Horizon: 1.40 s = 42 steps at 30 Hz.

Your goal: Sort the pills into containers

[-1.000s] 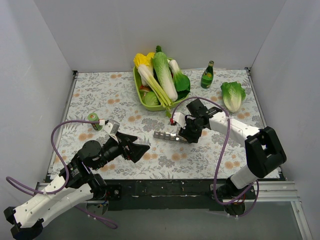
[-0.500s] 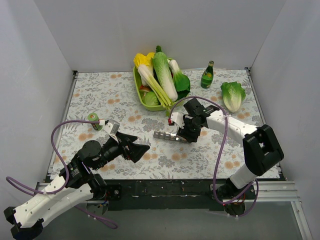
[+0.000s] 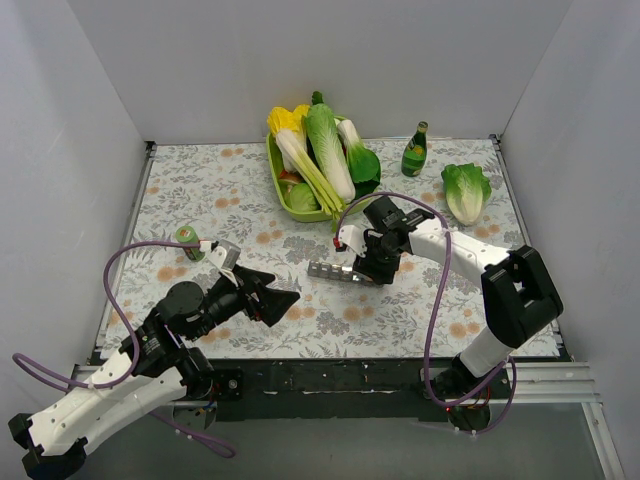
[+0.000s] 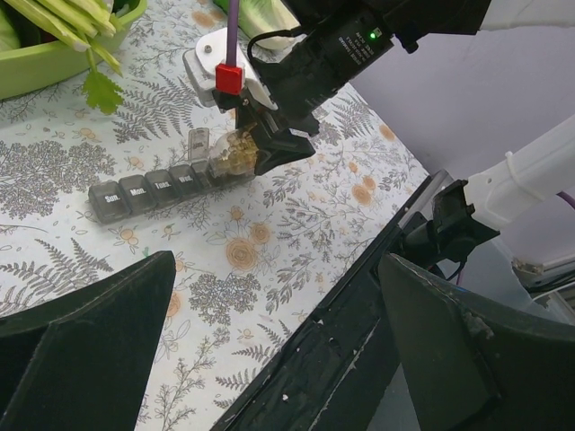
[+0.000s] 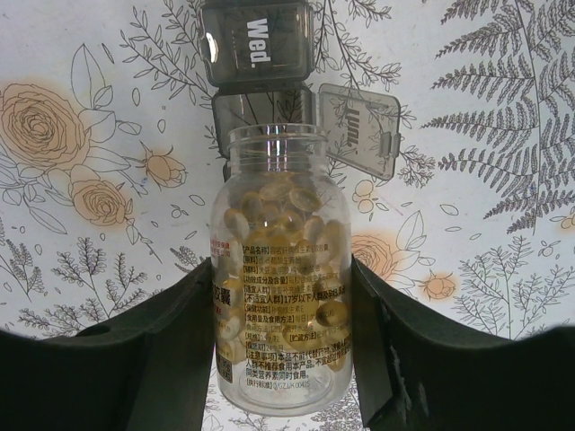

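Note:
The containers are a grey strip of joined day compartments (image 3: 330,270), lying mid-table; it also shows in the left wrist view (image 4: 157,187). My right gripper (image 3: 372,268) is shut on a clear pill bottle (image 5: 279,269) full of yellow capsules, tipped with its open mouth over a compartment whose lid (image 5: 361,131) stands open, just past the "Wed." compartment (image 5: 258,43). The bottle (image 4: 235,153) also shows in the left wrist view. My left gripper (image 3: 283,298) is open and empty, well above the table to the left of the strip.
A green tray (image 3: 285,185) of vegetables stands at the back. A green bottle (image 3: 414,152) and a lettuce (image 3: 466,190) are at the back right. A small green can (image 3: 187,240) stands at the left. The table's black front edge (image 4: 341,341) is near my left gripper.
My right gripper with the bottle has stayed in place. The left arm has not moved.

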Each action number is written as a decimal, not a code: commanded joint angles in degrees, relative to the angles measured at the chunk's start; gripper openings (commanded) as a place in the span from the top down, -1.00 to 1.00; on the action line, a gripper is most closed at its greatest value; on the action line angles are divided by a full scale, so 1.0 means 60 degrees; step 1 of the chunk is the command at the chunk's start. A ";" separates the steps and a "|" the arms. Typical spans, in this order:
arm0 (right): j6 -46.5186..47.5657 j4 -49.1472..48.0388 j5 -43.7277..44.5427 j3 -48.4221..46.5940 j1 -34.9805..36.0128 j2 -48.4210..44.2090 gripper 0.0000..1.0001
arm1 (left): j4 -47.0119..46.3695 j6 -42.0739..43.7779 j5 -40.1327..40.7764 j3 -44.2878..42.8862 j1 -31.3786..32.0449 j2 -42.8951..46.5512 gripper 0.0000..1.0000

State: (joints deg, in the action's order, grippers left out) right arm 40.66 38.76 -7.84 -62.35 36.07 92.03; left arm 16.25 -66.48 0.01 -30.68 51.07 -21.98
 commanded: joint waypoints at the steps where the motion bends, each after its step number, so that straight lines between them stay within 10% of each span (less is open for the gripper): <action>1: -0.0024 0.0204 0.0061 -0.0463 0.0066 0.0057 0.88 | -0.0101 0.0020 0.0013 0.0103 -0.0030 0.0074 -0.96; 42: -0.0200 -0.0410 -0.0964 0.0400 -0.0241 -0.1085 0.88 | -0.0218 -0.0419 0.0013 0.0074 -0.0030 -0.0043 -0.96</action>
State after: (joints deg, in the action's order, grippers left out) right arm 40.38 38.46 -10.70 -60.84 35.75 88.64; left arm 15.79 -68.49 0.01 -30.35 51.07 -21.71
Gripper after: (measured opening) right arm 0.602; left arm 0.981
